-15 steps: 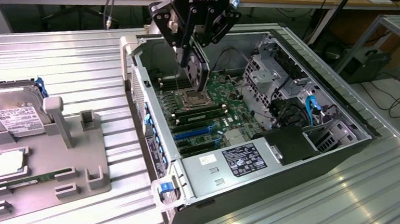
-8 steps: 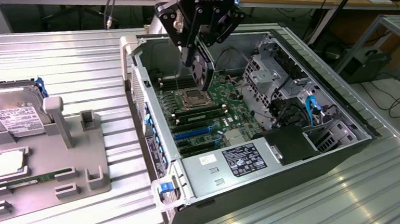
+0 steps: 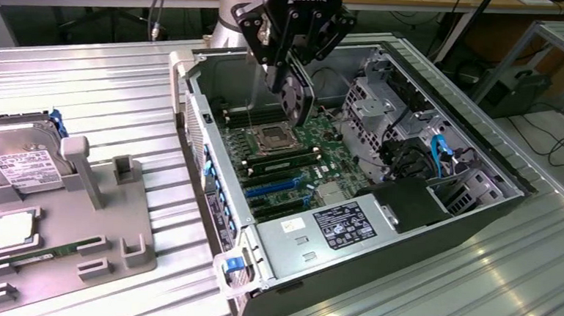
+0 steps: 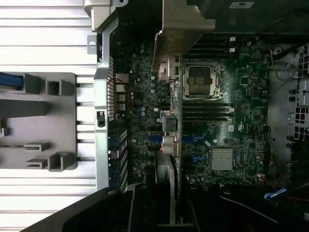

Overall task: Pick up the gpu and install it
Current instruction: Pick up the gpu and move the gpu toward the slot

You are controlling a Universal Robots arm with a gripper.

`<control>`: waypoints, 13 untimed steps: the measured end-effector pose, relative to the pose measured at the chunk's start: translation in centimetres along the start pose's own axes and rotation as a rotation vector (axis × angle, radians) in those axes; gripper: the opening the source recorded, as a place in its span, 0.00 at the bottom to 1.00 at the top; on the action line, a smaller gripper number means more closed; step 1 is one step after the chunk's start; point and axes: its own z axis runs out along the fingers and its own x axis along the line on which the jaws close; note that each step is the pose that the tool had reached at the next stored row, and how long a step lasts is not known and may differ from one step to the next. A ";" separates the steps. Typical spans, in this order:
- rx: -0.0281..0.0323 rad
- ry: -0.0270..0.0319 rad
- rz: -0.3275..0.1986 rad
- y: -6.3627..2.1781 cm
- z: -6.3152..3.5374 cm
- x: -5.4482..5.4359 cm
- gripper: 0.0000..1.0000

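- Grip: the gripper [image 3: 290, 64] is clenched on the gpu [image 3: 296, 96], pinching its upper edge from both sides so that the card hangs on edge below the fingers.
- Place of the card: it is held in the air over the open computer case [image 3: 475, 206], above the motherboard [image 3: 307, 156] and close to the CPU socket [image 3: 268, 139], clear of the board.
- Face of the card: a round fan shows on the dark side turned toward the exterior view.
- Wrist view: the gpu [image 4: 175, 130] appears edge-on as a thin strip crossing the green board, with its pale metal bracket [image 4: 181, 29] at one end.
- Slots: blue expansion slots [image 3: 270, 190] lie on the board between the socket and the power supply [image 3: 342, 224].
- Outside the case: a hard drive [image 3: 17, 160] with a white label and a green memory stick [image 3: 50, 255] sit in a grey holder [image 3: 112, 214] on the ribbed metal desk [image 3: 110, 81], to the exterior view's left of the case.
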 end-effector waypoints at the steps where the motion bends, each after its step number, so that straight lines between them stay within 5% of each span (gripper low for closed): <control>1: 0.0000 0.0000 0.000 0.00 0.00 -0.1 0.28; 13: 0.0000 0.0000 0.000 0.00 0.01 -1.4 0.28</control>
